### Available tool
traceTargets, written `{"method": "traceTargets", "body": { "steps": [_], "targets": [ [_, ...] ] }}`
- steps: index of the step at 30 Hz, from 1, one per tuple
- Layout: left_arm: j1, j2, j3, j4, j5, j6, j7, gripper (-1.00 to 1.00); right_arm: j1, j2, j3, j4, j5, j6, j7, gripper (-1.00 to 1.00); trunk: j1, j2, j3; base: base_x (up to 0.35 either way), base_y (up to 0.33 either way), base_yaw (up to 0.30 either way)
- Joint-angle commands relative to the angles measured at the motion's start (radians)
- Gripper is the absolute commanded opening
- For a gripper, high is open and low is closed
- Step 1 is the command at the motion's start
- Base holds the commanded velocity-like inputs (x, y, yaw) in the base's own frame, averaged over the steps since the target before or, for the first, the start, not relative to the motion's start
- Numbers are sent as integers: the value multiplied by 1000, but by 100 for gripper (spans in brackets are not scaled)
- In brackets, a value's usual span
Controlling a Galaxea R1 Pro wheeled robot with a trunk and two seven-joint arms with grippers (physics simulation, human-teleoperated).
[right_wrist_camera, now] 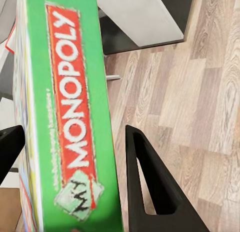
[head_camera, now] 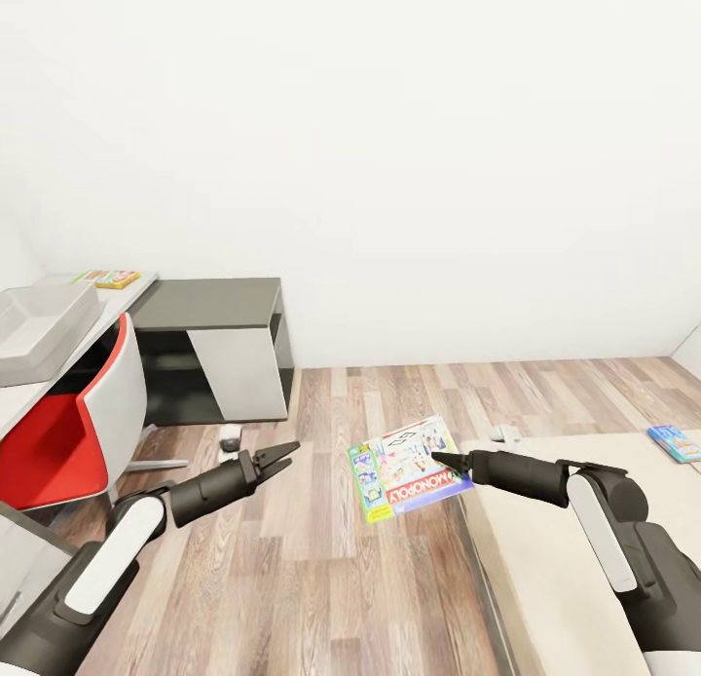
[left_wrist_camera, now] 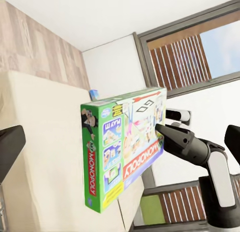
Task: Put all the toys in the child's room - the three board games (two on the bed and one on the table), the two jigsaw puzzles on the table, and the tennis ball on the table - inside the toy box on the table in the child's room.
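Three games: Monopoly [head_camera: 410, 468] pinched in right tool [head_camera: 440, 457], blue one [head_camera: 676, 443] cut off on bed [head_camera: 545, 549], third [head_camera: 109, 279] on desk [head_camera: 127, 296]; left tool [head_camera: 277, 456] spread, empty.

A green, white and red Monopoly board game [head_camera: 409, 468], a flat printed box, hangs in the air above the wooden floor just beside the bed [head_camera: 565, 559], gripped at one edge by the right end effector [head_camera: 440, 458]. A smaller blue board game [head_camera: 676, 443] lies flat on the bed's cream mattress near its far edge. On the pale grey tabletop [head_camera: 117, 301] sits the shallow light grey toy box [head_camera: 39, 330], and beyond it lies a yellow-green-red board game [head_camera: 109, 279], flat.
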Motion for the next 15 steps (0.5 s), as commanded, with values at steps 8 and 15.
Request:
{"method": "traceTargets", "body": {
  "steps": [8, 15],
  "targets": [
    [0, 15, 5, 44, 6, 4, -30, 100, -1, 0, -2, 0, 0, 7, 4, -100, 1, -2, -2, 0, 0, 0],
    [0, 17, 7, 65, 5, 3, -50, 100, -1, 0, -2, -1, 1, 7, 4, -100, 1, -2, -2, 18, 5, 0]
  ]
}}
